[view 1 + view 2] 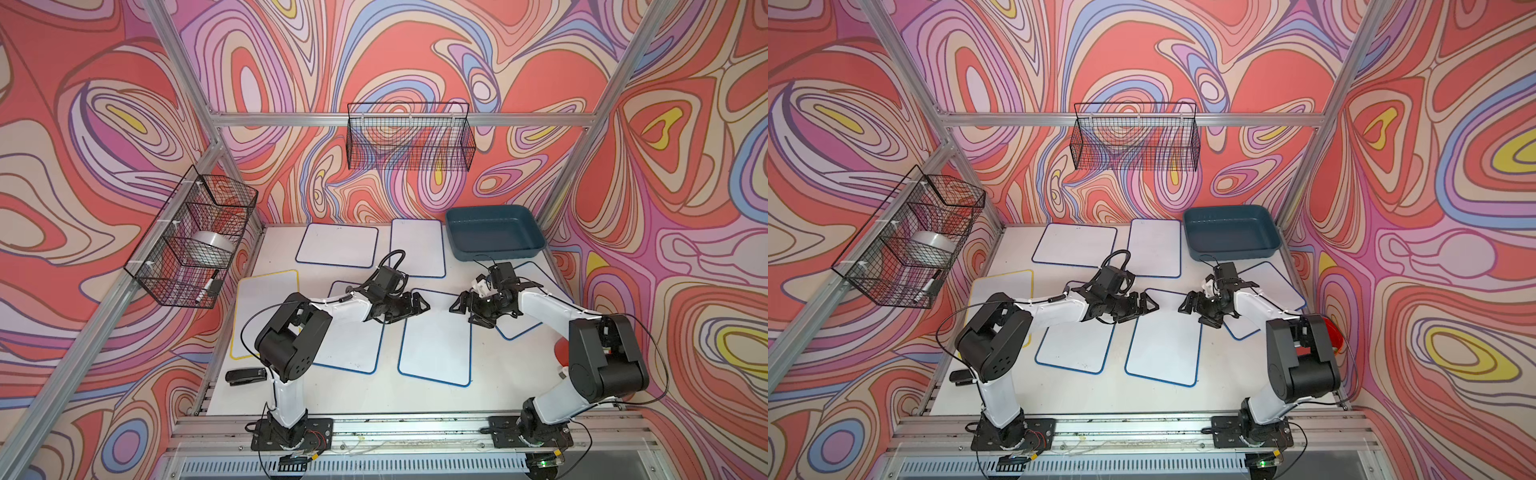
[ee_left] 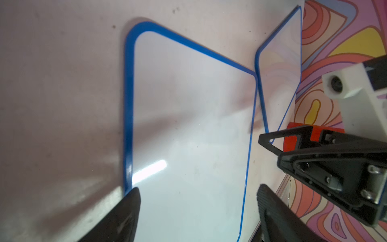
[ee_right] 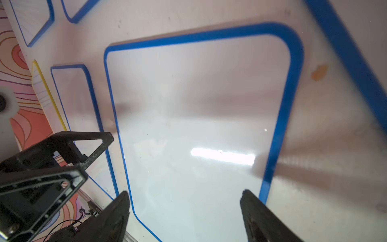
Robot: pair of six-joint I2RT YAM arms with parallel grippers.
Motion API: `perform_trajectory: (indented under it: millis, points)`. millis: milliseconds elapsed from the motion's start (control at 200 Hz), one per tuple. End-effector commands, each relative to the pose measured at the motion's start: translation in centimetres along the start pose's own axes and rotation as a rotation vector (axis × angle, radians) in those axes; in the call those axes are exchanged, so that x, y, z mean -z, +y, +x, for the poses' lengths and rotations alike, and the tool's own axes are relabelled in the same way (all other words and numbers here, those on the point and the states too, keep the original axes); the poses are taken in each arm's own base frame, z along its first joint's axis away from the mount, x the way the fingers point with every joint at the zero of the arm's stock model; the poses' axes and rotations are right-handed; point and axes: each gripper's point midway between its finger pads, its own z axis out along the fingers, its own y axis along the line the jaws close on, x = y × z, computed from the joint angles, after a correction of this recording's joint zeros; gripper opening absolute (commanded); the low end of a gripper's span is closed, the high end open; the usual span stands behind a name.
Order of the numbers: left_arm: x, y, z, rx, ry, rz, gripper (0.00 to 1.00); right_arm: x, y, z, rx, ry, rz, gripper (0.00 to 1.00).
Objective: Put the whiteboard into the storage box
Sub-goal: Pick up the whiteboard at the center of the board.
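White tabletop point(image 1: 374, 395): whiteboards point(image 1: 436, 340) outside storage box point(image 1: 494, 232); side basket point(image 1: 166, 286) holds tape roll point(image 1: 210, 245), marker point(image 1: 208, 289); both arms' jaws released.

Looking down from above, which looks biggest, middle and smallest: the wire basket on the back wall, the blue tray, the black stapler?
1. back-wall wire basket, though it hangs higher, perhaps nearer the camera, so this is unsure
2. storage box, the blue tray
3. black stapler, clearly smallest
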Motion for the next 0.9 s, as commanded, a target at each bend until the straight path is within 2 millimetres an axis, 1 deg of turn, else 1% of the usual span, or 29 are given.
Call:
perform_trajectory:
  millis: [0,95,185,291,436,576,631,656,741,801,897]
  points:
    - [0.8,0.5,0.3,-0.045,0.029,-0.050,0.84,-0.6,-0.9,-1.3,0.034,-0.029,0.057,0.86]
    - [1.1,1.7,-0.4,-0.029,0.019,-0.086,0.84,-1.2,-2.1,-1.9,0.036,-0.035,0.117,0.86]
    - [1.4,2.7,-1.0,-0.017,0.005,-0.110,0.84,-1.1,-3.0,-2.5,0.051,-0.058,0.172,0.86]
    - [1.5,2.7,-1.8,-0.030,-0.009,-0.104,0.84,-1.3,-3.4,-3.2,0.063,-0.067,0.202,0.86]
    - [0.4,2.0,-2.1,-0.046,0.026,-0.072,0.84,-1.8,-3.7,-3.8,0.057,-0.079,0.213,0.87]
    - [-0.9,2.3,-2.0,-0.043,0.064,-0.059,0.84,-2.7,-4.2,-4.1,0.054,-0.072,0.214,0.87]
    - [-1.3,2.5,-1.9,-0.043,0.078,-0.062,0.84,-2.8,-3.9,-4.2,0.052,-0.075,0.196,0.87]
    - [-1.5,2.5,-1.9,-0.044,0.082,-0.063,0.84,-3.6,-4.4,-3.9,0.039,-0.053,0.198,0.87]
    - [-2.0,2.9,-1.6,-0.041,0.097,-0.071,0.84,-4.2,-4.2,-3.7,0.031,-0.040,0.172,0.87]
    - [-2.5,3.2,-1.3,-0.032,0.107,-0.073,0.84,-4.5,-3.7,-3.5,0.027,-0.029,0.135,0.87]
    - [-3.3,3.0,-0.6,-0.016,0.123,-0.048,0.84,-4.9,-1.5,-3.0,0.015,0.008,0.000,0.87]
